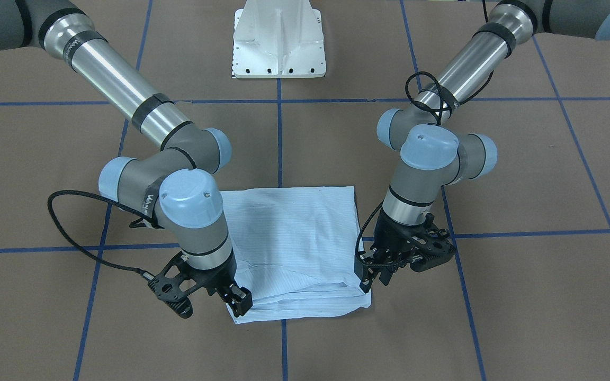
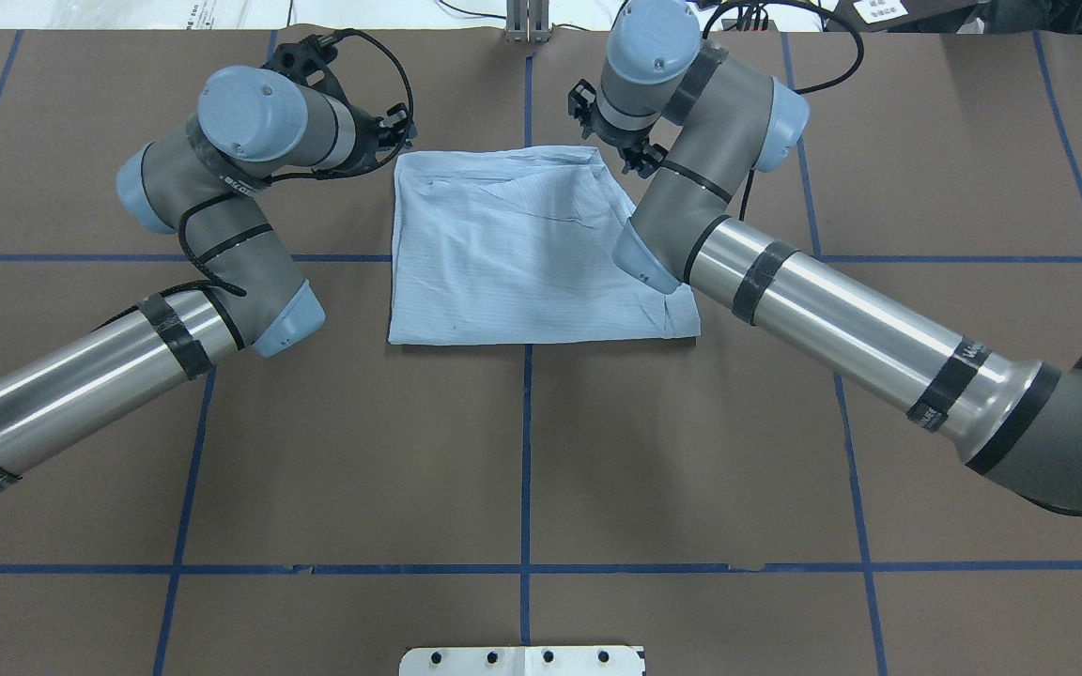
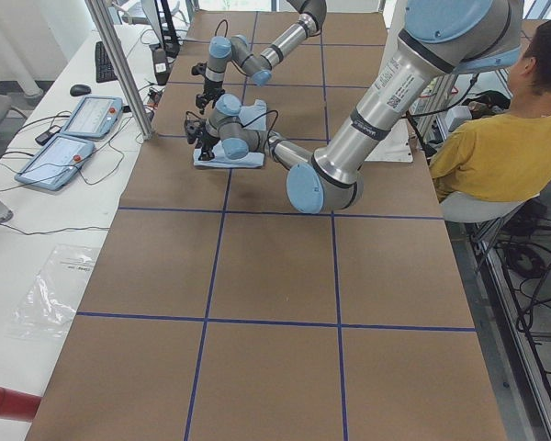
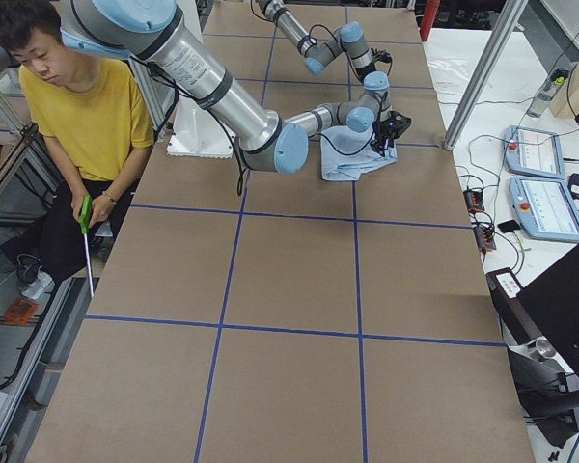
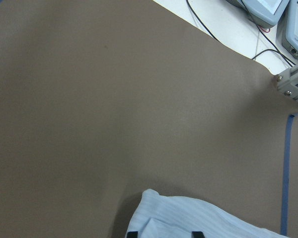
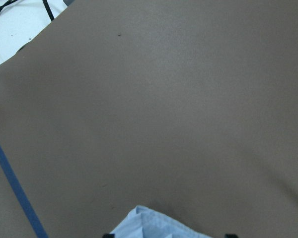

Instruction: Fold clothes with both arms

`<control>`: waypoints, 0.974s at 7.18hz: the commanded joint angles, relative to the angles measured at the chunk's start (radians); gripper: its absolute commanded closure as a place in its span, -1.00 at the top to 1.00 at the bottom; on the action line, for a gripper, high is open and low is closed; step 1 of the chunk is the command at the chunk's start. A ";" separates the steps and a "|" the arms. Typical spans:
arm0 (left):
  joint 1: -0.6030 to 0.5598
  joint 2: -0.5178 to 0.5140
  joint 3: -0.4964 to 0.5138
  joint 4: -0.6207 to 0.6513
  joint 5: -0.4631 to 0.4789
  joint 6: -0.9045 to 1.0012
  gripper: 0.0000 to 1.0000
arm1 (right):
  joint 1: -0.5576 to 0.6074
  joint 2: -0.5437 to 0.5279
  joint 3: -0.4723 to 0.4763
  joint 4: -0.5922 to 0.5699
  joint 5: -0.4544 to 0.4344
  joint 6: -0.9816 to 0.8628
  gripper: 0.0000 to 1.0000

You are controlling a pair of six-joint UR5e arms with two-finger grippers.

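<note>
The light-blue striped shirt lies folded into a flat rectangle on the brown table, also in the overhead view. My left gripper is low at its far corner on my left. In the left wrist view the two fingertips stand apart with the shirt corner between them. My right gripper is low at the other far corner. Its fingertips stand wide apart around the shirt corner. Both grippers are open. Collar, buttons and label are hidden in the folds.
The white pedestal base stands at the robot's side of the table. Blue tape lines cross the brown surface. An aluminium post and teach pendants are beyond the far edge. A seated operator in yellow is beside the table.
</note>
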 commanded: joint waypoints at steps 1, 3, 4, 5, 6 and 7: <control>-0.045 0.034 -0.009 -0.019 -0.083 0.137 0.13 | 0.079 -0.074 0.029 0.000 0.067 -0.168 1.00; -0.080 0.181 -0.148 -0.020 -0.134 0.343 0.14 | 0.195 -0.268 0.165 -0.001 0.252 -0.532 1.00; -0.123 0.258 -0.212 -0.019 -0.196 0.467 0.14 | 0.261 -0.336 0.177 -0.010 0.311 -0.761 1.00; -0.192 0.322 -0.240 -0.019 -0.291 0.628 0.16 | 0.345 -0.383 0.177 -0.058 0.398 -0.994 1.00; -0.273 0.387 -0.265 -0.016 -0.351 0.798 0.31 | 0.448 -0.419 0.192 -0.151 0.468 -1.212 1.00; -0.368 0.446 -0.292 -0.008 -0.426 0.937 0.31 | 0.526 -0.483 0.256 -0.253 0.484 -1.393 1.00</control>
